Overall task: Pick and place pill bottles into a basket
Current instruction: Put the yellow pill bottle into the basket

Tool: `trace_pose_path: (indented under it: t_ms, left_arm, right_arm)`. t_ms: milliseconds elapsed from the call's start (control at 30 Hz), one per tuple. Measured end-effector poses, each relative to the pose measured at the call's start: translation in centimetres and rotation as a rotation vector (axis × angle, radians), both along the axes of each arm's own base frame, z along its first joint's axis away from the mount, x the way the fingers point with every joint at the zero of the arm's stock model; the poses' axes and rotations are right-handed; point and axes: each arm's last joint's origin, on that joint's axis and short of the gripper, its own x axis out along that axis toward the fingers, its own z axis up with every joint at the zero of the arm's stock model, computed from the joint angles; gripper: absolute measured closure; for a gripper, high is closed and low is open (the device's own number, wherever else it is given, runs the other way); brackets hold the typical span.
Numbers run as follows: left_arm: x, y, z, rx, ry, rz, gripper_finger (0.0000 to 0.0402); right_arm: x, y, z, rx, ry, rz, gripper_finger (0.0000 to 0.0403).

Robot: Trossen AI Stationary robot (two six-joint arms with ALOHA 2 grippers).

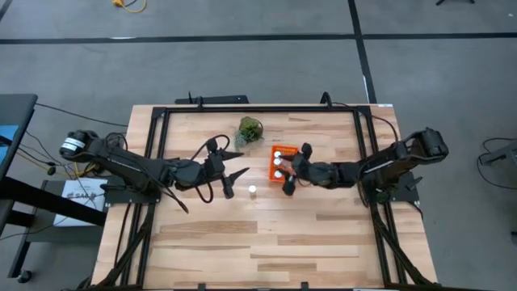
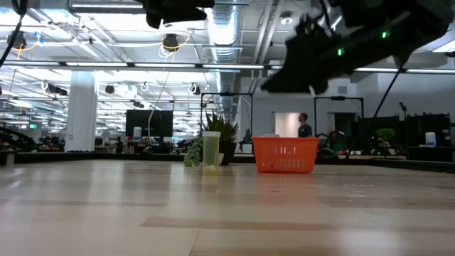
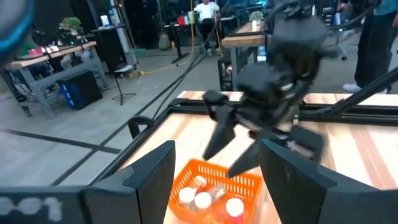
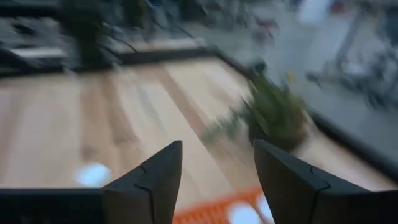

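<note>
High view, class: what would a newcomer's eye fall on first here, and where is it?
The bright orange basket stands out right of the table's centre, with white-capped pill bottles inside it. The right hand, open, hovers at its right edge. The left hand, also open, reaches in from the left, near one bottle standing loose on the wood.
</note>
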Motion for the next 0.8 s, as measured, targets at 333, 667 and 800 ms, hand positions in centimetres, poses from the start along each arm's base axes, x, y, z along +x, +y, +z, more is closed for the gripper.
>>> trace_pose_path:
  t_ms: [333, 667, 800]
  left_arm:
    - [-2.2, 0.6, 1.8, -0.005, -0.01, -0.004, 0.018]
    - [-4.9, 1.3, 3.5, -0.056, -0.04, 0.001, 0.018]
    - [-5.0, 1.3, 3.4, -0.056, -0.032, 0.002, 0.018]
  right_arm:
    - [2.0, 3.2, 0.0, -0.019, -0.161, 0.254, 0.0205]
    - [5.2, 6.0, -3.8, -0.031, -0.121, 0.226, 0.0184]
    - [6.1, 6.8, -4.2, -0.036, -0.081, 0.192, 0.0164]
